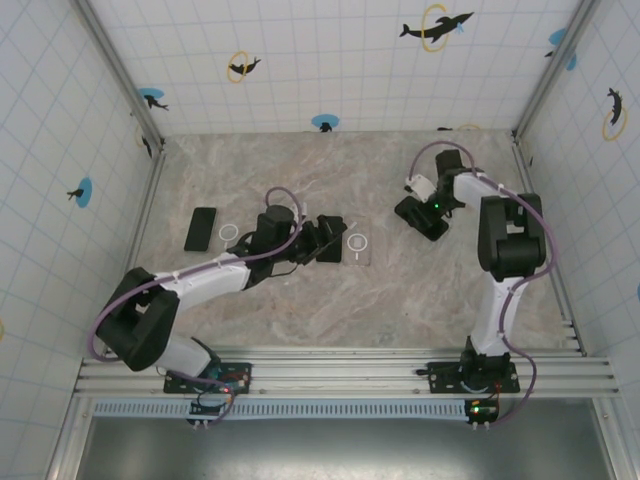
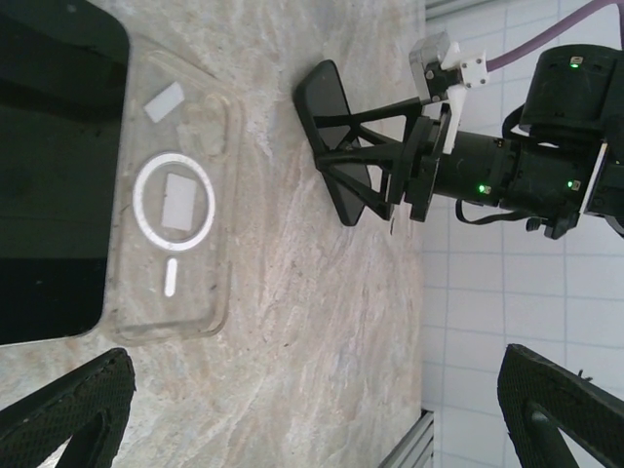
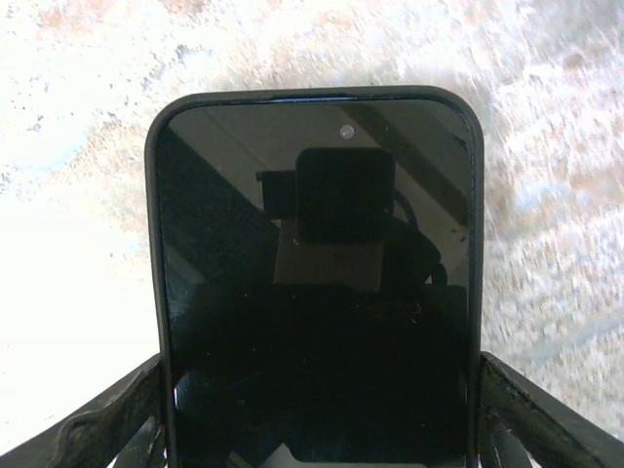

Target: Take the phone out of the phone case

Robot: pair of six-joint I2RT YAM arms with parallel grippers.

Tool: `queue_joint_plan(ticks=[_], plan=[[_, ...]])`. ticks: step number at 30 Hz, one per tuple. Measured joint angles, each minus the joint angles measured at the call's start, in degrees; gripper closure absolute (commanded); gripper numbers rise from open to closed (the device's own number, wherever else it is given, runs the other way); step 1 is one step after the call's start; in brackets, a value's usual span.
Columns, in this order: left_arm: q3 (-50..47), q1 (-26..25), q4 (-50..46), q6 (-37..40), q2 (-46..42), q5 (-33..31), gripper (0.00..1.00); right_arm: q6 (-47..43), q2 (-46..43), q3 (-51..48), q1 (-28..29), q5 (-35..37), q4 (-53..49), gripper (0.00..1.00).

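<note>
Right tool (image 1: 424,216): clamped on the long sides of the held phone (image 3: 317,292), screen towards my wrist camera. Its dark rim may be a case; I cannot tell.
Held phone's axis: in line with the right tool, top end pointing away from the wrist, about flat on or just over the desk (image 1: 300,310) at the far right.
Left tool (image 1: 322,242): wide, nothing in it, fingers (image 2: 73,409) spread above mid-desk.
Clear case (image 2: 180,195): flat, looks empty where I can see through it, just right of the left tool, long axis running away from me. The left arm is nearer.
Dark phone (image 2: 49,175): overlapping the clear case's long edge, beneath the left tool.
Clutter: spare phone (image 1: 201,228) and ring (image 1: 230,232) lie close together to the left. I judge nothing blocks either arm.
</note>
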Motion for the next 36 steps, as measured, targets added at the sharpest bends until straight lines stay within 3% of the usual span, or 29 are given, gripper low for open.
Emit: queue_joint_plan(ticks=[6, 14, 23, 32, 36], plan=[[3.5, -1.8, -1.1, 2.8, 1.6, -1.1, 0.05, 4.1, -4.0, -4.9, -1.5, -4.0, 2.3, 0.51], [9.1, -3.1, -1.4, 4.9, 7.6, -1.7, 0.12, 9.9, -14.5, -13.8, -1.4, -14.7, 9.4, 0.52], [16.0, -4.3, 0.7, 5.3, 14.3, -3.2, 0.23, 15.8, -23.7, -21.6, 2.6, -20.0, 18.0, 0.53], [18.8, -4.7, 5.0, 4.0, 19.1, -3.4, 0.51, 19.8, -28.8, -26.1, 5.6, -22.0, 21.4, 0.53], [20.0, -4.7, 6.9, 3.0, 21.0, -2.3, 0.54, 20.0, -30.5, -26.2, 6.2, -22.1, 21.4, 0.53]])
